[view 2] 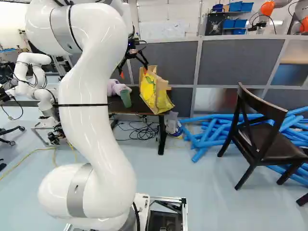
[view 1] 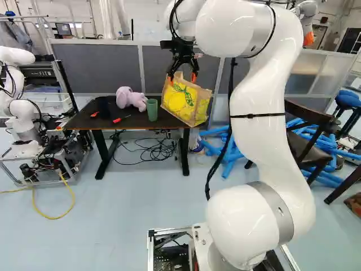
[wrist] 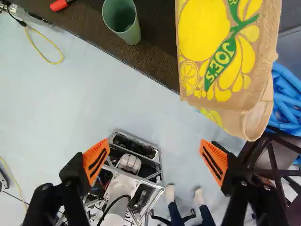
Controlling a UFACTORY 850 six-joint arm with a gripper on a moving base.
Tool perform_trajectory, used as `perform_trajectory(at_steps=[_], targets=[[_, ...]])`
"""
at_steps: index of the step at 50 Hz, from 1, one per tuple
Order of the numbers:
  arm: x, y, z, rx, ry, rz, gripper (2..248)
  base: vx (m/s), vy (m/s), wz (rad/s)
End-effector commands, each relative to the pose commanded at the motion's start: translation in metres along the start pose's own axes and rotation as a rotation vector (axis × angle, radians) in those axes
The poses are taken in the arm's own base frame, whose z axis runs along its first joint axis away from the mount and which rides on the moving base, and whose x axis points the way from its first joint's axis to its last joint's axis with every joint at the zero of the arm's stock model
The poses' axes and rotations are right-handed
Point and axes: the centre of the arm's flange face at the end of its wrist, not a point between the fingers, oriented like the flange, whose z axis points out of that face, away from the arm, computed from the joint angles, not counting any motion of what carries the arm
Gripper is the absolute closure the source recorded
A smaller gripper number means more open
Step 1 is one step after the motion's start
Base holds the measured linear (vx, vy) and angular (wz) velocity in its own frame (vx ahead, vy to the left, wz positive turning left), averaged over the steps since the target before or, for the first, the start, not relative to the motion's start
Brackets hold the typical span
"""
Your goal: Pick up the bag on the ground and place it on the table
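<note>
One bag [wrist: 214, 28], pale lettering on green, at table [view 1: 83, 121] edge; jaws wide apart, gripping nothing.

A grey partition [view 2: 231, 62] stands behind the dark surface [view 1: 135, 127]. Before the partition, a dark wooden chair [view 2: 272, 151] stands on the pale blue floor [view 2: 207, 197]; beyond the partition rises a white wall [view 2: 193, 14].

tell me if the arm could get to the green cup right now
Probably yes: the gripper hangs open and empty, and the green cup stands uncovered on the table. The bag is close beside it, though, so the approach may need care.
</note>
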Motion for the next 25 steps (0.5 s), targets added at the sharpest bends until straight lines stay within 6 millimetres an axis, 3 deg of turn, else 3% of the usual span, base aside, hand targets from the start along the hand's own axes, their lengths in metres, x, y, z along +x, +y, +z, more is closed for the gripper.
perform_trajectory(at_steps=[25], targets=[[-0.0004, 0.0001, 0.0008, -0.001, 0.003, 0.001, 3, 0.0, 0.0, 0.0]])
